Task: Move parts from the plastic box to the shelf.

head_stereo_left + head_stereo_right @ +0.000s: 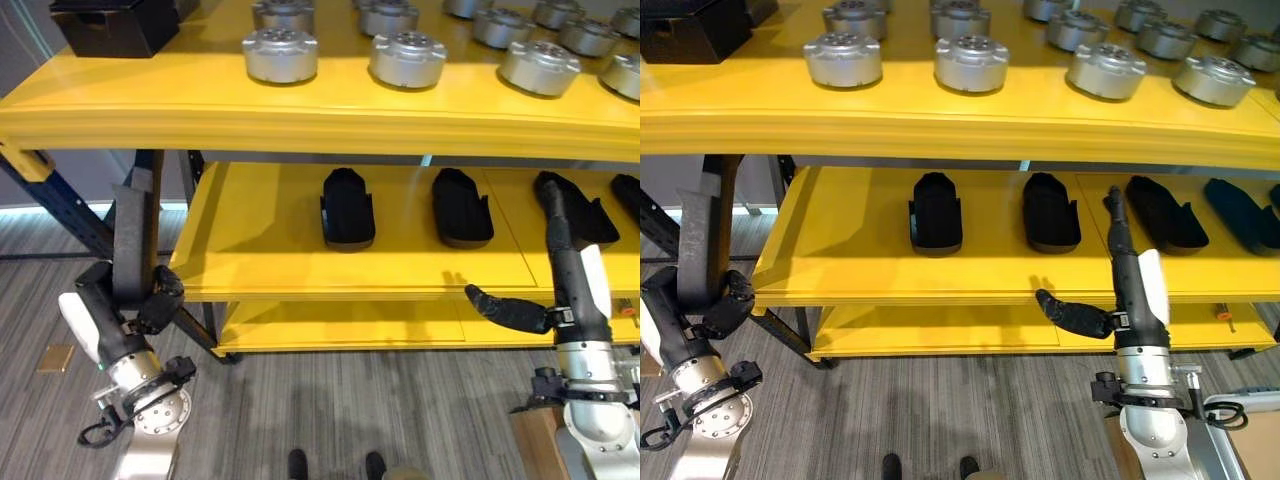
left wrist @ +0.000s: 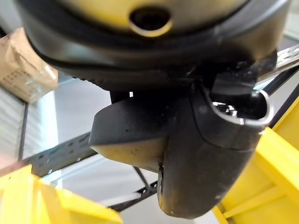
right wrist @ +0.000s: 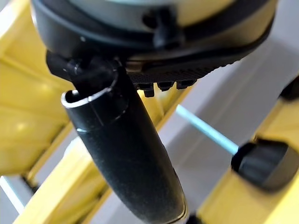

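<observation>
Your left hand [image 1: 150, 305], lower left, is curled round a dark part [image 1: 128, 240], not yet shelved. Your right hand [image 1: 1127, 262], lower right, reaches with straight fingers, empty, toward the shelf [image 1: 260, 265], where black parts [image 1: 347, 207] already lie mid-frame.

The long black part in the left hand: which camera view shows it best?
The left eye view: the long black part stands upright in the left hand, its whole length visible. The right eye view shows it at the edge; the left wrist view, one close end.
</observation>
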Controlling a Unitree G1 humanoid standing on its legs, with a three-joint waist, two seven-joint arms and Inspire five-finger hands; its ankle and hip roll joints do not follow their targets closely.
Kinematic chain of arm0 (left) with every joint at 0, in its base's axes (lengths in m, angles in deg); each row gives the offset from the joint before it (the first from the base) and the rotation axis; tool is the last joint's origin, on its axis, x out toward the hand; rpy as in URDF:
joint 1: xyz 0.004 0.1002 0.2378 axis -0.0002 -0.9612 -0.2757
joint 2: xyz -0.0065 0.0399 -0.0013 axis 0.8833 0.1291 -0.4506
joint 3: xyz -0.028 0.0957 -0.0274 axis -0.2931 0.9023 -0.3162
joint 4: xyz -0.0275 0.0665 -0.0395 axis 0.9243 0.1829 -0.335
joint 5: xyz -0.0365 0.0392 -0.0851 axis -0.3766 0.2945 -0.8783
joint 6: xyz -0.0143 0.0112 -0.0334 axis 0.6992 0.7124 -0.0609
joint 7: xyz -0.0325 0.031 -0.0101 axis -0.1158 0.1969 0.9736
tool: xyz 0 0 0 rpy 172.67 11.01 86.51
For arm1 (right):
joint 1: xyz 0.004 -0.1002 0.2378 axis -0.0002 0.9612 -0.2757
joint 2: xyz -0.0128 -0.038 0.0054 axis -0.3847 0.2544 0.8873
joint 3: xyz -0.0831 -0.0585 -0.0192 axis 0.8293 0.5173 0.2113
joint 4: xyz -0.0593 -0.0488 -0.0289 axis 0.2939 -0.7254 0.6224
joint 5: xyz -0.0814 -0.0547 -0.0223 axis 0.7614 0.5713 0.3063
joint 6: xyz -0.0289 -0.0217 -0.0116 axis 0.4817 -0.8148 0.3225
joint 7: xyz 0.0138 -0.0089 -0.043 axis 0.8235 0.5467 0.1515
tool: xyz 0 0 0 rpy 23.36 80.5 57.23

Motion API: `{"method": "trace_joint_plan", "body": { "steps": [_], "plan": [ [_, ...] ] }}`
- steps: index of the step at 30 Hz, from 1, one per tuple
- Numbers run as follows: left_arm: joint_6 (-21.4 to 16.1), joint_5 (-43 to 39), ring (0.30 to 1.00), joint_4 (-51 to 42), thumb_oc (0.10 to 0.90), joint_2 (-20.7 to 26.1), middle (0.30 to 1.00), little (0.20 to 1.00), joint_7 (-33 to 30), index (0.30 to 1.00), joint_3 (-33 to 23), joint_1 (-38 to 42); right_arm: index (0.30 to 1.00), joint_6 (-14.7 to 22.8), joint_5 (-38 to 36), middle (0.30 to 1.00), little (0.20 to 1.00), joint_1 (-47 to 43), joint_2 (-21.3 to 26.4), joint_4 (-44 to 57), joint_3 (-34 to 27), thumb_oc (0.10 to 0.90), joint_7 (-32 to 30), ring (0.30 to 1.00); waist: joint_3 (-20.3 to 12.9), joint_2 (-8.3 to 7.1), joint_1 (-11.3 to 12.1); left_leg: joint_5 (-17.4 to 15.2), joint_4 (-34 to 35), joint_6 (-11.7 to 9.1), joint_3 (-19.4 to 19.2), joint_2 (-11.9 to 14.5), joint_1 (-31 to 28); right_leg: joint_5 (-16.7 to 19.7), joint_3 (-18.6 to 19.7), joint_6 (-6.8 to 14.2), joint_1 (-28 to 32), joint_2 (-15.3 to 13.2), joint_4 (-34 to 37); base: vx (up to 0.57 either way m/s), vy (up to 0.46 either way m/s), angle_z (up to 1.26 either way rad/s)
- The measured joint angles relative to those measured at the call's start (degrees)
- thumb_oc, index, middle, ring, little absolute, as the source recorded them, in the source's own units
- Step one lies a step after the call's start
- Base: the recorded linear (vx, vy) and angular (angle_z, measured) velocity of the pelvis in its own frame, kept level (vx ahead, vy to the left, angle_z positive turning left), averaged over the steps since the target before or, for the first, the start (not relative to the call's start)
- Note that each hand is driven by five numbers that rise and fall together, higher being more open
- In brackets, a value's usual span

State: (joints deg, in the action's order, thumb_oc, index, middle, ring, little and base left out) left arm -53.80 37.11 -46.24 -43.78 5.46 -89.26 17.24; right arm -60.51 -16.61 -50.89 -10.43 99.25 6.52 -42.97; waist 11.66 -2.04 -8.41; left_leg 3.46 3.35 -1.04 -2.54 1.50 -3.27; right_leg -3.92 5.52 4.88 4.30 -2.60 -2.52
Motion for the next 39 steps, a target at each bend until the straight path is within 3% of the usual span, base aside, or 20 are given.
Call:
{"method": "trace_joint_plan", "body": {
  "steps": [2, 4, 6, 7, 8, 10, 11, 12, 13, 16, 18, 19, 20, 21, 23, 26, 27, 30, 31, 39],
  "plan": [
    [0.5, -1.8, 0.3, 0.7, 0.4, 0.0, 0.3, 0.3, -0.2, 0.3, -0.2, -0.5, 1.0, 1.7, 0.0, 1.0, 1.0, 1.1, -0.4, 0.0, -1.4, 0.9, -2.1, 1.0, 0.3, 0.94, -0.6, -2.3, -4.7, -0.7, -1.6, 0.6, 1.6, -3.6, 0.4, -1.5, -4.2, 0.7, -8.1, 0.01, -0.065, -0.45],
    [1.0, -1.9, 0.3, 1.1, 0.4, 0.1, 0.3, 0.3, -0.4, 0.3, -0.5, -0.4, 1.0, 2.9, -0.1, 1.0, 1.0, 1.3, -0.6, 0.0, -2.3, 0.9, -4.0, 1.0, 0.3, 0.03, -1.9, -3.9, -14.1, -2.3, -2.6, 0.4, 6.5, -6.6, 0.8, -4.2, -7.9, 1.2, -14.5, 0.03, -0.02, -0.1],
    [1.6, -2.0, 0.3, 1.2, 0.4, -0.3, 0.3, 0.3, -0.3, 0.3, 0.2, 1.1, 1.0, 3.7, -0.1, 1.0, 1.0, 1.3, -0.8, 0.0, -3.8, 0.9, -5.1, 1.0, 1.5, -0.55, -2.4, -3.2, -26.1, -3.5, -3.5, 0.8, 13.1, -7.3, 1.9, -4.8, -8.7, 0.5, -16.2, 0.07, 0.072, -0.01],
    [1.9, -2.0, 0.3, 1.2, 0.4, -0.7, 0.3, 0.3, -0.2, 0.3, 0.6, 1.1, 1.0, 3.7, -0.1, 1.0, 1.0, 1.3, -0.7, 0.0, -4.0, 0.9, -5.2, 1.0, 1.5, -0.26, -2.2, -2.6, -26.9, -3.5, -3.9, 1.4, 13.2, -6.8, 2.0, -5.0, -8.5, 0.4, -15.9, 0.12, 0.187, -0.16],
    [2.4, -1.9, 0.3, 1.3, 0.4, -1.6, 0.3, 0.3, 0.0, 0.3, 1.3, 1.3, 1.0, 4.3, -0.1, 1.0, 1.0, 1.6, -0.8, -0.1, -4.3, 0.9, -5.8, 1.0, 1.7, 0.45, -3.3, -5.1, -25.4, -0.7, -5.5, 3.3, 12.6, -5.8, 1.5, -4.9, -7.2, 0.9, -14.7, 0.16, 0.252, -0.05],
    [2.5, -2.0, 0.3, 1.8, 0.4, -1.6, 0.3, 0.3, 0.0, 0.3, 2.4, 2.3, 1.0, 4.8, -0.1, 1.0, 1.0, 1.5, -0.3, -0.9, -5.0, 0.9, -6.3, 1.0, 1.8, 1.29, -3.8, -5.6, -21.2, -1.1, -4.8, 4.2, 11.2, -5.5, 1.7, -5.8, -6.8, 1.0, -13.6, 0.18, 0.269, -0.03],
    [2.5, -2.0, 0.3, 1.9, 0.4, -1.7, 0.3, 0.3, -0.1, 0.3, 3.0, 2.7, 1.0, 5.1, -0.1, 1.0, 1.0, 1.6, -0.1, -1.2, -5.5, 0.9, -6.7, 1.0, 1.8, 1.39, -4.0, -5.3, -15.7, -1.6, -3.2, 4.3, 10.6, -5.1, 3.0, -5.7, -6.6, 1.0, -12.4, 0.11, 0.151, -0.28],
    [2.5, -2.0, 0.3, 1.9, 0.4, -1.7, 0.3, 0.3, -0.1, 0.3, 3.5, 3.2, 1.0, 5.2, -0.1, 1.0, 1.0, 1.3, 0.3, -1.6, -6.1, 0.9, -6.9, 1.0, 1.9, 1.55, -3.7, -4.2, -5.6, -2.6, -0.1, 5.0, 9.5, -3.4, 4.1, -5.7, -5.8, 0.8, -10.1, 0.22, 0.315, -0.48],
    [2.5, -2.0, 0.3, 3.1, 0.4, -1.8, 0.3, 0.3, -0.1, 0.3, 3.5, 3.8, 1.0, 5.5, -0.1, 1.0, 1.0, 1.6, 0.4, -2.7, -6.2, 0.9, -6.9, 1.0, 2.4, 1.16, -3.1, -3.1, -0.8, -3.3, 0.9, 8.0, 9.4, -1.8, 5.3, -5.0, -3.0, 0.7, -6.8, 0.21, 0.321, -0.51],
    [2.4, -2.4, 0.3, 7.3, 0.4, -1.9, 0.3, 0.3, -0.3, 0.3, 3.5, 4.5, 1.0, 6.7, -0.2, 1.0, 1.0, 2.8, 1.2, -3.6, -7.6, 0.9, -7.0, 1.0, 2.5, 1.37, -3.9, -3.1, -1.6, -3.2, -0.8, 10.5, 8.9, -2.7, 5.0, -4.2, 1.1, 0.1, -3.9, 0.13, 0.238, -0.25],
    [2.4, -4.1, 0.3, 7.8, 0.4, -2.0, 0.3, 0.3, -0.3, 0.3, 3.6, 4.5, 1.0, 7.8, -0.5, 1.0, 1.0, 3.6, 1.2, -3.2, -8.9, 0.9, -7.7, 1.0, 2.4, 1.8, -4.3, -3.2, -3.6, -2.9, -2.1, 9.8, 8.8, -2.5, 5.3, -2.8, 2.3, -1.1, -2.8, 0.13, 0.232, -0.22],
    [2.4, -4.1, 0.3, 7.7, 0.4, -2.1, 0.3, 0.3, -0.8, 0.3, 3.9, 4.9, 1.0, 8.2, -1.2, 1.0, 1.0, 4.7, 1.4, -2.9, -10.0, 0.9, -8.0, 1.0, 2.0, 3.76, -4.7, -3.4, -4.0, -2.4, -2.8, 8.5, 7.3, -3.1, 6.1, -0.4, 3.5, -1.6, -1.4, 0.18, 0.289, -0.15],
    [2.5, -4.1, 0.3, 7.8, 0.4, -2.2, 0.3, 0.3, -1.2, 0.3, 4.0, 5.3, 1.0, 8.4, -1.2, 1.0, 1.0, 5.3, 1.1, -2.9, -10.1, 0.9, -7.9, 1.0, 2.1, 3.51, -5.3, 2.1, -2.4, -2.3, -3.0, 7.5, 6.8, -3.8, 6.0, 0.7, 3.9, -2.3, -1.4, 0.16, 0.237, -0.1],
    [2.6, -4.1, 0.3, 7.8, 0.4, -2.3, 0.3, 0.3, -1.6, 0.3, 4.0, 5.3, 1.0, 8.7, -1.1, 1.0, 1.0, 5.8, 0.6, -2.9, -9.8, 0.9, -7.7, 1.0, 2.1, 2.12, -5.3, 4.9, -1.6, -2.6, -3.4, 5.9, 5.9, -4.3, 6.0, 1.8, 4.4, -4.4, -1.3, 0.16, 0.235, 0.0],
    [3.4, -4.1, 0.3, 7.7, 0.4, -2.4, 0.3, 0.3, -2.2, 0.3, 4.0, 5.3, 1.0, 8.8, -0.9, 1.0, 1.0, 6.0, -0.5, -2.3, -9.2, 0.9, -7.6, 1.0, 2.0, 0.49, -5.3, 5.1, 0.4, -1.4, -4.3, 3.0, 4.6, -3.9, 4.4, 3.0, 4.7, -7.3, -0.9, 0.11, 0.153, -0.04],
    [6.6, -4.1, 0.3, 7.7, 0.4, -2.3, 0.3, 0.3, -3.5, 0.3, 4.0, 5.3, 1.0, 8.8, 0.7, 1.0, 1.0, 5.0, -1.2, -0.2, -8.1, 0.9, -8.3, 1.0, 2.1, -0.03, -3.9, 4.7, 1.3, 1.0, -5.2, -0.4, 3.6, -0.7, -1.1, 5.4, 4.3, -10.9, -0.9, 0.06, 0.092, -0.03],
    [6.9, -4.1, 0.3, 7.8, 0.4, -2.3, 0.3, 0.3, -3.9, 0.3, 4.0, 5.4, 1.0, 8.8, 1.6, 1.0, 1.0, 4.9, -1.3, -0.1, -8.0, 0.9, -8.3, 1.0, 2.2, 0.2, -3.6, 4.5, 1.2, 1.4, -4.9, -0.4, 3.2, -2.3, -1.3, 5.2, 4.2, -10.6, -1.1, 0.0, 0.0, 0.0],
    [7.1, -4.1, 0.3, 7.1, 0.4, -2.5, 0.3, 0.3, -4.5, 0.3, 4.8, 5.3, 1.0, 8.9, 2.4, 1.0, 1.0, 3.7, -1.4, 1.4, -7.7, 0.9, -8.3, 1.0, 2.2, -0.33, -2.8, 3.9, 1.3, 1.4, -4.7, -0.8, 3.1, -1.6, -0.5, 3.8, 2.7, -8.1, 3.4, 0.16, 0.231, 0.19],
    [7.2, -4.0, 0.3, 7.4, 0.4, -2.9, 0.3, 0.3, -4.6, 0.3, 4.6, 5.3, 1.0, 8.7, 2.5, 1.0, 1.0, 3.3, -2.0, 2.2, -8.2, 0.9, -8.6, 1.0, 2.2, -0.42, -2.5, 2.9, 1.3, 1.7, -4.8, -1.2, 2.9, 0.4, -1.1, 4.5, 2.9, -8.2, 3.2, 0.11, 0.159, 0.05],
    [10.1, -4.1, 0.3, 7.9, 0.4, -3.7, 0.3, 0.3, -4.7, 0.3, 4.3, 4.7, 1.0, 5.6, 2.4, 1.0, 1.0, 1.4, -2.3, 2.9, -7.6, 0.9, -9.9, 1.0, 2.1, -0.76, -1.5, 2.7, 1.3, 1.2, -6.5, -0.6, 2.5, 1.2, -1.6, 4.3, 2.1, -7.7, 3.3, 0.07, 0.102, -0.13]
  ]
}}
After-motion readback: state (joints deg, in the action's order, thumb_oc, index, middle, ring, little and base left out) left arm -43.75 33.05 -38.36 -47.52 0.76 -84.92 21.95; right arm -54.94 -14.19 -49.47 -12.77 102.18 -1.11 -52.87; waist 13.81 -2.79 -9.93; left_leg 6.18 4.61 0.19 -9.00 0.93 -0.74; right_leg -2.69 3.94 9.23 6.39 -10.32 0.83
